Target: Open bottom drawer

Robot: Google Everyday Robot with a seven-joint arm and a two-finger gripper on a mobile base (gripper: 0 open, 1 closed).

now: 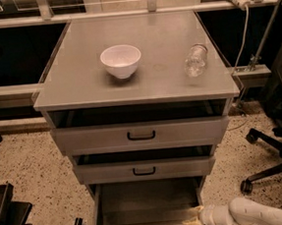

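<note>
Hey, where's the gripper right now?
In the camera view, the gripper is at the bottom right, at the front right corner of the open bottom drawer, below the middle drawer.

A white bowl (pixel 120 60) and a toppled clear bottle (pixel 195 60) sit apart on the grey cabinet top (pixel 153 86).

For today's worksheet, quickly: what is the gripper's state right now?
Gripper: at the front edge of the bottom drawer; open.
</note>
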